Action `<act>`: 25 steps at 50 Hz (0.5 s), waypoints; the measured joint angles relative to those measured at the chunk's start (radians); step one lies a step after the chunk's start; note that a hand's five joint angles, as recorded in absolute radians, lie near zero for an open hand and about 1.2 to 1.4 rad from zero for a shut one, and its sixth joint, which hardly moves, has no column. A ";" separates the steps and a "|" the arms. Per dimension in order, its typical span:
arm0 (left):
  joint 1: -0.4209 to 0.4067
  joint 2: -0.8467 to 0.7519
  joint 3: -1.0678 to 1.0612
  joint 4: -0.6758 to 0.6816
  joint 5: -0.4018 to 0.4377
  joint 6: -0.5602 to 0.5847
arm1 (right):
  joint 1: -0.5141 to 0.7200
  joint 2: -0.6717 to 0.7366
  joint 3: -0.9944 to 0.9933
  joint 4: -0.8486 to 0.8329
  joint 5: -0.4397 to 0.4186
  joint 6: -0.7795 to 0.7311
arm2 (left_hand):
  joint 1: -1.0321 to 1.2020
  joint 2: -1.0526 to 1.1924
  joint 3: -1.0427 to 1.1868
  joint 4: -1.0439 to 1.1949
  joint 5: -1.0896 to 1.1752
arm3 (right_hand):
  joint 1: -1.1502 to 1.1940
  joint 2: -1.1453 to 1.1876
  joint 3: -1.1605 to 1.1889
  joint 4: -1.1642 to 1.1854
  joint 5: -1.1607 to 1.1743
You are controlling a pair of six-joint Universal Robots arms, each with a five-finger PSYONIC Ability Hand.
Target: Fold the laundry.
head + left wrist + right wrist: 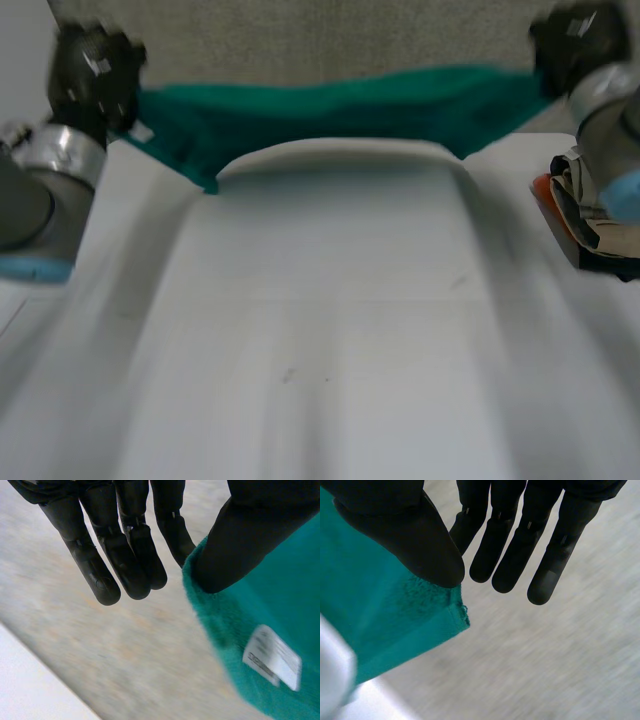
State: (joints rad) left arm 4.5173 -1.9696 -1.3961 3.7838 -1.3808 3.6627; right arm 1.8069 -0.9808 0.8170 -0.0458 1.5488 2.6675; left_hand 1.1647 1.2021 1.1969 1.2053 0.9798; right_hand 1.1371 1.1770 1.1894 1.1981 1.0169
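Note:
A green towel [330, 110] hangs stretched between my two hands above the table's far edge, sagging lower on the left. My left hand [90, 70] holds its left end. In the left wrist view the thumb [235, 535] presses the towel's edge [250, 615] against a finger, and a white label [272, 655] shows near that corner. My right hand [575, 40] holds the right end. In the right wrist view its thumb [415, 540] pinches the towel [380, 620] close to a hemmed corner [461, 614], with the other fingers straight.
The white table [320, 350] stretches in front of the towel. A pile of other clothes [585, 215], orange, beige and black, lies at the table's right edge beside my right arm. A grey wall stands beyond the table.

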 measured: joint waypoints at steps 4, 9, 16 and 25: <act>0.002 0.037 -0.173 -0.005 0.066 0.006 | -0.004 0.001 0.147 0.062 -0.035 -0.013 | 0.000 0.000 0.000 0.000 0.000 | 0.000 0.000 0.000 0.000 0.000; 0.017 0.108 -0.400 -0.064 0.131 0.037 | -0.018 -0.020 0.353 0.122 -0.080 -0.089 | 0.000 0.000 0.000 0.000 0.000 | 0.000 0.000 0.000 0.000 0.000; 0.093 0.298 -0.627 -0.440 0.147 0.191 | -0.071 -0.210 0.679 0.314 -0.095 -0.376 | 0.000 0.000 0.000 0.000 0.000 | 0.000 0.000 0.000 0.000 0.001; 0.226 0.493 -0.728 -0.961 0.159 0.450 | -0.226 -0.501 0.979 0.500 -0.120 -0.722 | 0.000 0.000 0.000 0.000 0.000 | 0.000 0.000 0.000 0.000 0.001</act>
State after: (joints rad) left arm 4.7436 -1.4763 -2.1241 2.8223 -1.2223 4.1124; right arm 1.5810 -1.4813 1.7962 0.4539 1.4289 1.9452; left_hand 1.1647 1.2023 1.1969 1.2053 0.9798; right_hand 1.1371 1.1770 1.1894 1.1981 1.0177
